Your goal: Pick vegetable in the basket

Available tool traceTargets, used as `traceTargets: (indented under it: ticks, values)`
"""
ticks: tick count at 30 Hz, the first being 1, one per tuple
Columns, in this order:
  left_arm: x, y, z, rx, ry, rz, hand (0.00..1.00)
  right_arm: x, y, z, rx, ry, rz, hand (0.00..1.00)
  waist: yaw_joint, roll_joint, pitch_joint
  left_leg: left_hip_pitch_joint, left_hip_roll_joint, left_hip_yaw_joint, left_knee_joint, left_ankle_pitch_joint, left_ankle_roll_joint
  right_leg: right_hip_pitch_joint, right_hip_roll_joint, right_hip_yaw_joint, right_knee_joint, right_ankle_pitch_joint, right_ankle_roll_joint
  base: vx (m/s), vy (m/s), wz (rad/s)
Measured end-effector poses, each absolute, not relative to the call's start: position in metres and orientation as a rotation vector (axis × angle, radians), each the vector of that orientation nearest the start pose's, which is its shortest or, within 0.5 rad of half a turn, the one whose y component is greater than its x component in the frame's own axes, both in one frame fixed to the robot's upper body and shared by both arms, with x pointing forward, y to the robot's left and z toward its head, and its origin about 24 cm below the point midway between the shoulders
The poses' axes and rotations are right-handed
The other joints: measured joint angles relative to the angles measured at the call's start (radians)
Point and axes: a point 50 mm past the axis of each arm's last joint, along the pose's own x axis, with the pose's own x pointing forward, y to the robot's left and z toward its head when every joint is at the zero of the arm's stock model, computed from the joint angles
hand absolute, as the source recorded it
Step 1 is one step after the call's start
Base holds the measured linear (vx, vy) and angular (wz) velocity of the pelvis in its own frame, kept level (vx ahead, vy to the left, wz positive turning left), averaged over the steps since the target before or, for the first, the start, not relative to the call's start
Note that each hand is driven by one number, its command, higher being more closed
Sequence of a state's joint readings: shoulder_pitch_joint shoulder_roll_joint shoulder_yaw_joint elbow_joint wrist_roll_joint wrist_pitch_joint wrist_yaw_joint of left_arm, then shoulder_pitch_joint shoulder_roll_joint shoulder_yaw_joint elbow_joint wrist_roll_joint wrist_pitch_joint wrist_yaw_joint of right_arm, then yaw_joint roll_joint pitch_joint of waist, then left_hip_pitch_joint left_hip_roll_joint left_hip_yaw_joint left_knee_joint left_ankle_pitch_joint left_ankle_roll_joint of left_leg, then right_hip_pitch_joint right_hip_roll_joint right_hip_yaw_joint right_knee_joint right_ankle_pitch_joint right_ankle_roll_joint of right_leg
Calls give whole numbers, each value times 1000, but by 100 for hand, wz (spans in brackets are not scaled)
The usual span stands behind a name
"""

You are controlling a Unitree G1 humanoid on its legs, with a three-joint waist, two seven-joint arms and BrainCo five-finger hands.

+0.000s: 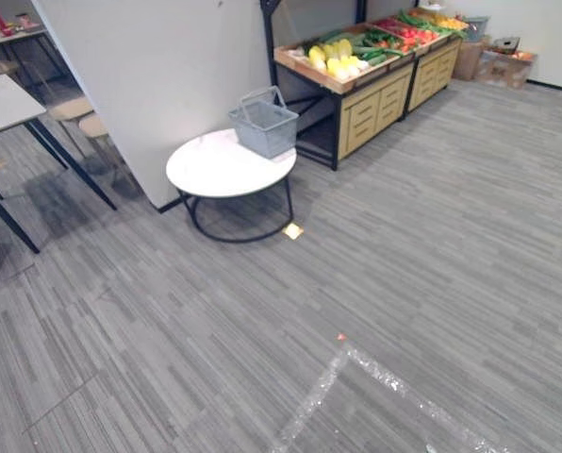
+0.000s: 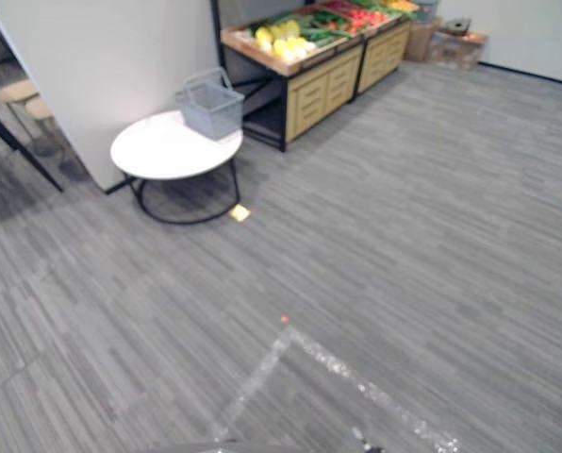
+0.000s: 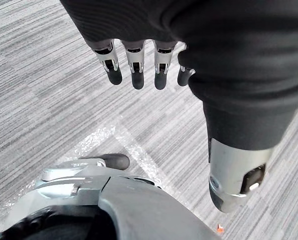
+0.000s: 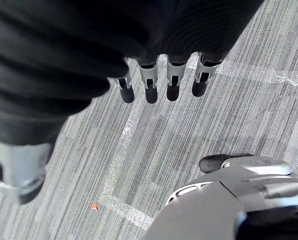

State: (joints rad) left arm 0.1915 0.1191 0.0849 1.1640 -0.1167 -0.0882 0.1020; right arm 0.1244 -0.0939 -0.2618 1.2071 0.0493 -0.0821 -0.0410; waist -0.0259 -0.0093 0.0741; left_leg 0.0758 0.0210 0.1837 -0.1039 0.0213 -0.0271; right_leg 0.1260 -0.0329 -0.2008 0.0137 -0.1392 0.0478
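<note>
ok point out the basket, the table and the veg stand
basket (image 1: 264, 132): left eye view, on its grey front wall
table (image 1: 215, 168): left eye view, on the bare white top
veg stand (image 1: 364, 111): left eye view, on a wooden drawer front

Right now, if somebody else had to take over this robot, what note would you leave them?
Left hand: open, fingers straight, holds nothing, hanging over the floor.
Right hand: the same, open and holding nothing.
Basket: stands on the round white table, at the edge nearer the stand; it looks empty.
Vegetables: lie on top of the wooden stand just beyond the table.
Done: nothing picked yet; the robot stands well back from both.
Left: probably walk up, take a vegetable from the stand and put it in the basket.
</note>
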Motion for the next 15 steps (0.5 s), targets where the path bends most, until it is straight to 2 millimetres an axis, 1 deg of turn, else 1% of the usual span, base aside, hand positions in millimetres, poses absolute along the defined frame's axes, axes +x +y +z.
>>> traceTargets:
  ticks: [9, 15]
  values:
    - [28, 217, -170, 17, 1244, 376, 0, 47, -214, -170, 68, 1203, -365, 0, -1, -9, 6, 7, -1, 25, 0, -8, -3, 6, 0, 19, -10, 1, -1, 49, -10, -7]
    - [30, 217, -169, 21, 1226, 380, 0, 46, -214, -171, 81, 1211, -376, 0, 0, -8, 16, 14, -1, 25, 0, -10, -6, 16, 0, 16, -13, 1, -1, 2, -4, 1]
